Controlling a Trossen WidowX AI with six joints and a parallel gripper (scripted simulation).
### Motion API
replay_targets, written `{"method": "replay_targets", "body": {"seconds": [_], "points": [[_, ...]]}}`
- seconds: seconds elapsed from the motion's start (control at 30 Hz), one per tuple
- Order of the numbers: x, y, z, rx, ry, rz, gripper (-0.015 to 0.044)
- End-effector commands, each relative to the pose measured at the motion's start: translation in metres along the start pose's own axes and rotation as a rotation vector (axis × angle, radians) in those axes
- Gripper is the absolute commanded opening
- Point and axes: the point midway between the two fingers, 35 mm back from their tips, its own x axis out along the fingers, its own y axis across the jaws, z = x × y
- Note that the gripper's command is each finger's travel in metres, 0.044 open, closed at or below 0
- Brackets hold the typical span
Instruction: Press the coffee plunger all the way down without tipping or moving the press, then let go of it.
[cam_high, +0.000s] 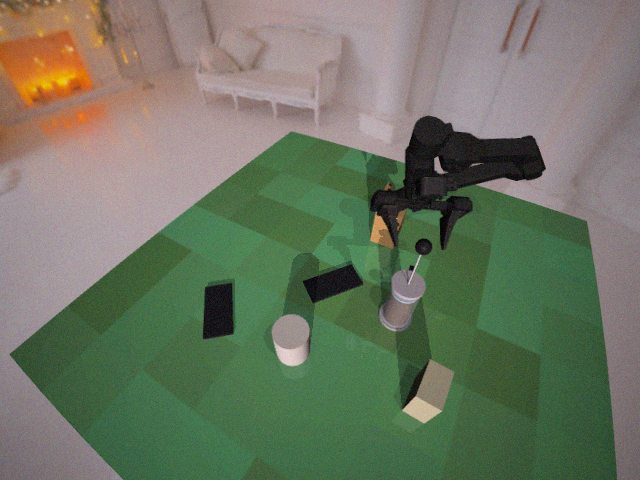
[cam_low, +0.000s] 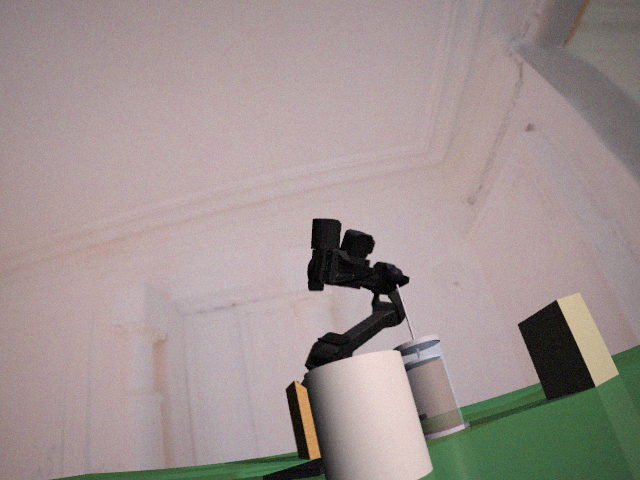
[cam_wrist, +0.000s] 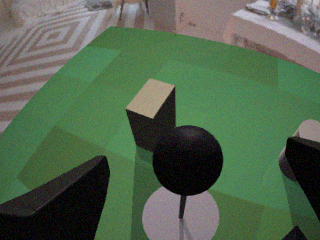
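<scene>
The coffee press (cam_high: 399, 311) (cam_low: 433, 388) stands upright on the green mat. Its pale round lid (cam_high: 403, 286) (cam_wrist: 157, 220) has a thin rod rising from it, so the plunger is up. The rod ends in a black ball knob (cam_high: 423, 246) (cam_wrist: 188, 161). In the exterior view the knob merges with the dark arm. My gripper (cam_high: 419, 246) (cam_wrist: 202, 157) is open and empty, pointing down at a slant. Its fingers are spread to either side of the knob in the wrist view, touching nothing. Their exact depth relative to the knob is hard to tell.
A white cylinder (cam_high: 292, 341) (cam_low: 369, 418) and two flat black slabs (cam_high: 218, 311) (cam_high: 333, 283) lie left of the press in the top view. A beige block (cam_high: 435, 384) (cam_low: 593, 341) (cam_wrist: 151, 97) stands nearer that camera. An orange block (cam_high: 383, 231) (cam_low: 305, 423) stands behind, near the arm.
</scene>
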Motion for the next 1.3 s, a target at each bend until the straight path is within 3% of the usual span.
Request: {"method": "replay_targets", "body": {"seconds": [0.0,0.17,0.57,1.27], "points": [[0.002,0.003,0.001,0.021,-0.021,0.004,0.0440],[0.003,0.007,0.004,0.035,-0.041,0.012,0.0440],[0.003,0.007,0.004,0.035,-0.041,0.012,0.0129],[0.012,0.002,-0.007,0.033,-0.029,0.006,0.0129]]}}
